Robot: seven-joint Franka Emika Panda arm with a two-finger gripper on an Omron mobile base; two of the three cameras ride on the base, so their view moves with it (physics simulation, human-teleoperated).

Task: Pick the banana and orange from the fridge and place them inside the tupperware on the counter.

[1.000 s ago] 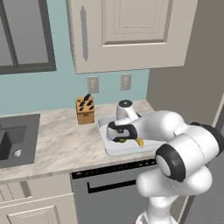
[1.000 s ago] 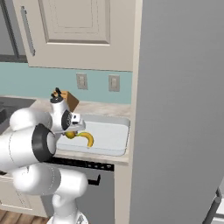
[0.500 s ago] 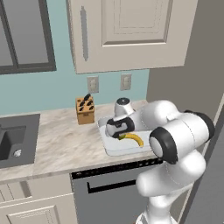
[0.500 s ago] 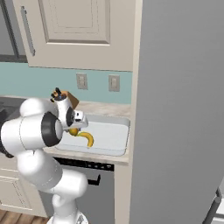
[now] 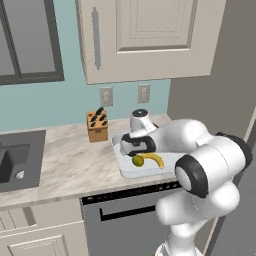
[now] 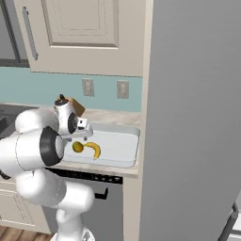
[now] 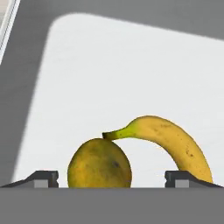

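Observation:
The tupperware (image 5: pixel 170 161) (image 6: pixel 123 145) (image 7: pixel 131 74) lies on the counter (image 5: pixel 70 160) next to the grey fridge (image 6: pixel 197 117). Inside it the orange (image 5: pixel 137 161) (image 6: pixel 77 147) (image 7: pixel 99 163) and the banana (image 5: pixel 153 159) (image 6: pixel 94 149) (image 7: pixel 171 141) rest side by side, the banana's stem touching the orange's top. My gripper (image 5: pixel 135 151) (image 6: pixel 81 135) (image 7: pixel 114 177) hangs just above them, open. Its fingertips (image 7: pixel 46 177) stand wide apart on either side of the orange, clear of both fruits.
A wooden knife block (image 5: pixel 97 126) stands against the wall left of the tray. The dark sink (image 5: pixel 15 160) is at the far left. A grey dishwasher front (image 5: pixel 125 220) sits under the counter, and cream wall cabinets (image 5: pixel 145 35) hang overhead.
The jaws have spread wide and let the orange go. It now lies in the tray beside the banana instead of hanging from the gripper.

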